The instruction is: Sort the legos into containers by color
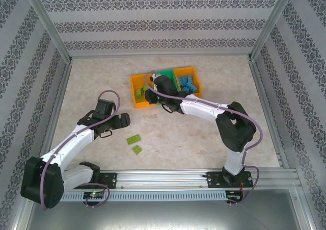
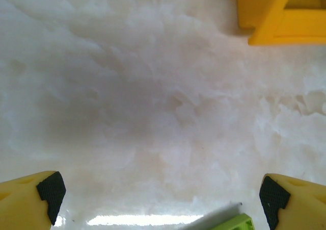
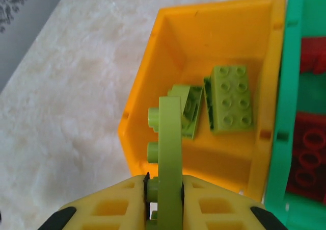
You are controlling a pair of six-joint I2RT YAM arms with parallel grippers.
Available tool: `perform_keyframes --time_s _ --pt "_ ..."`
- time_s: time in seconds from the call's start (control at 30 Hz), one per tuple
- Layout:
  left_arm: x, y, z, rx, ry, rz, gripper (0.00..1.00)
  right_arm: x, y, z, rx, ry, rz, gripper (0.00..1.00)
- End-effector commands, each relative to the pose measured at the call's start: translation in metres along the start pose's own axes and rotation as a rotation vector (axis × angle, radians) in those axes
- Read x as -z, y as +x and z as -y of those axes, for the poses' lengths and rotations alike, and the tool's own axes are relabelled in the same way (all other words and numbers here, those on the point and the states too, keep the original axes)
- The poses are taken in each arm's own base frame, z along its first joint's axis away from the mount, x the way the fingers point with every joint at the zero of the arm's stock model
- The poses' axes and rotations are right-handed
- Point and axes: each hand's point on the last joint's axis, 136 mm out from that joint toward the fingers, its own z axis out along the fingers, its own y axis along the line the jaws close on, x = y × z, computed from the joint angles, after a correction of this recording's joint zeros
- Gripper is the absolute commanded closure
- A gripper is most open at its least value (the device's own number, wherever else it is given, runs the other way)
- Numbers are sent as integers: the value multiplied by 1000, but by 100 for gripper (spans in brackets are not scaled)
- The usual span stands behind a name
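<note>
Nearest my bases, a lime brick (image 1: 134,138) and a smaller lime piece (image 1: 137,149) lie loose on the bench (image 1: 204,133), just beside each other. My left hand (image 1: 113,121) hovers a little beyond them, fingers spread wide and nothing between them. These bricks look light, rigid and slick-sided, so I judge the best hold is low across the two long smooth walls, pads square to them, since a skewed pinch could squirt one sideways. Farther out, my right hand (image 3: 164,189) is pressed onto one end of a thin lime plate (image 3: 169,138), held edge-on with its studs facing left. It hangs above the left orange bin (image 3: 142,87). Held by one end only, the plate could pivot in my fingers, but it should survive a short drop unharmed. Inside that bin rest two more lime legos (image 3: 232,100), one flat with studs up and one tilted against it. Touching it on the right is the green bin (image 3: 280,138) holding red legos (image 3: 305,158). Beyond that sits the far orange bin (image 1: 196,79) with blue legos (image 1: 187,83).
</note>
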Motion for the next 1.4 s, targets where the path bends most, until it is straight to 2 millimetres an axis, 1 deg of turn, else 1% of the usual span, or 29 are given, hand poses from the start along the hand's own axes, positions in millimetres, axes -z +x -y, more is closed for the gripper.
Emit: perform_keyframes --time_s 0.0,0.13,0.27,0.37,0.43,0.53,0.73,0.8,0.9,1.13,1.37 --pt "1 17 7 20 14 -33 0 -15 -4 -1 -54 -30 -44 77" --pt "-4 31 20 -2 18 -62 0 -35 -13 8 -93 -12 -53 73" --pt "-10 44 28 -14 6 -93 0 -51 -15 20 -150 3 -63 67" --pt "-12 54 33 -21 -8 -116 0 -57 -17 24 -174 3 -64 59" --pt "-13 60 34 -17 -19 -135 0 -57 -17 24 -179 -3 -63 56" --pt "-14 69 37 -2 -25 -159 0 -51 -19 19 -176 -20 -54 50" --pt "-17 85 43 19 -53 -224 0 -27 -21 7 -152 -46 -19 36" --pt "-16 91 41 27 -85 -252 1 -21 -20 5 -140 -45 -12 34" --pt "-13 98 34 39 -147 -280 1 -13 -20 4 -136 -48 -4 33" --pt "-22 100 44 81 -136 -287 1 -7 -17 4 -147 -64 11 32" --pt "-30 100 47 90 -173 -305 1 -3 -13 5 -154 -81 27 31"
